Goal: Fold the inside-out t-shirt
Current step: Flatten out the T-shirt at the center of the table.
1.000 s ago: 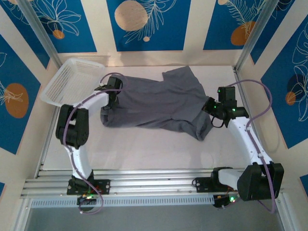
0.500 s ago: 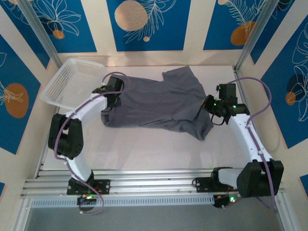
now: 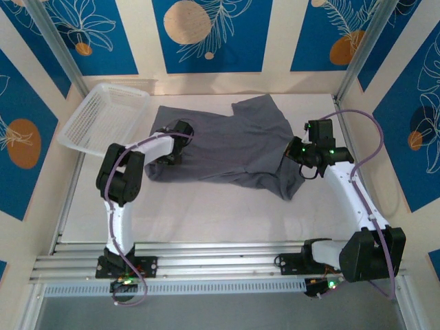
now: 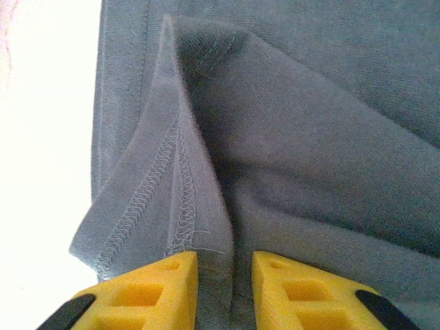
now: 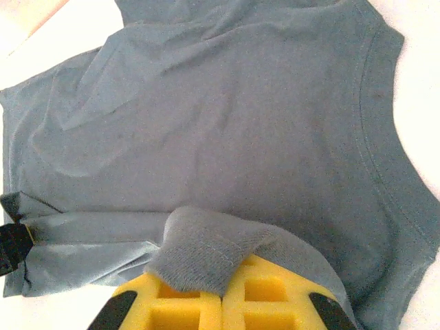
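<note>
The slate-grey inside-out t-shirt (image 3: 227, 141) lies rumpled but mostly spread out, stitched seams showing

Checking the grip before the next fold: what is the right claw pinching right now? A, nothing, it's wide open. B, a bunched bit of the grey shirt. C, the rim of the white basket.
B: in the right wrist view the right claw is closed, with a fold of the grey shirt bunched up between its yellow fingers.
</note>
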Controlling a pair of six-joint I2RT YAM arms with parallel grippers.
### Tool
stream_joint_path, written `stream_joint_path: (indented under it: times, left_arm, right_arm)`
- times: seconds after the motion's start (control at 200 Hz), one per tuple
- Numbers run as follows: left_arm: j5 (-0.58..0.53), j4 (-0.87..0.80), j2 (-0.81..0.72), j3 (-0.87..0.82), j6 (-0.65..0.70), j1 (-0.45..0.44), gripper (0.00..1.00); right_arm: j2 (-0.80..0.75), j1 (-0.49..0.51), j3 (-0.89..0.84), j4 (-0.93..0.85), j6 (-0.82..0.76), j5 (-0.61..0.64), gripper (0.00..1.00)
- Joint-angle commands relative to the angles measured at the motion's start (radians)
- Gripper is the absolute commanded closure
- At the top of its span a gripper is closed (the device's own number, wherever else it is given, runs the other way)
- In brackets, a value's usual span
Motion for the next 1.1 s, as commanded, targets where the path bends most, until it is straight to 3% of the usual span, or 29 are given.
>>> stream_joint_path:
  times: [0.0, 0.21, 0.29, 0.355, 0.51, 0.645, 0.81, 0.91, 1.095]
  left_arm:
    - [-0.08, -0.017, 0.009, 0.022, 0.016, 0.018, 0.75]
    - [-0.068, -0.017, 0.023, 0.036, 0.018, 0.034, 0.8]
    - [-0.062, -0.02, 0.021, 0.038, 0.019, 0.038, 0.87]
    - [-0.061, -0.021, 0.011, 0.036, 0.017, 0.04, 1.0]
    - [-0.022, -0.043, -0.122, 0.054, -0.003, 0.044, 1.0]
    - [0.063, -0.047, -0.336, 0.234, 0.011, 0.067, 1.0]
    - [0.374, -0.004, -0.469, 0.552, -0.071, 0.211, 1.0]
    - [0.509, -0.022, -0.504, 0.722, -0.106, 0.275, 1.0]
    - [0.607, -0.012, -0.608, 0.811, -0.155, 0.308, 1.0]
  right_arm:
    - [-0.019, 0.01, 0.041, -0.022, -0.014, 0.008, 1.0]
    - [-0.016, 0.017, 0.054, -0.03, -0.016, 0.019, 1.0]
    - [-0.016, 0.021, 0.055, -0.03, -0.014, 0.02, 1.0]
    - [-0.015, 0.025, 0.059, -0.032, -0.014, 0.025, 1.0]
    - [-0.015, 0.026, 0.122, -0.038, 0.011, 0.023, 1.0]
    - [-0.03, 0.026, 0.364, -0.015, 0.053, 0.039, 1.0]
    - [-0.004, 0.009, 0.761, 0.032, 0.042, 0.06, 1.0]
    - [0.043, -0.004, 0.983, 0.021, 0.011, 0.051, 1.0]
    - [0.125, -0.031, 1.313, -0.072, -0.042, 0.106, 1.0]
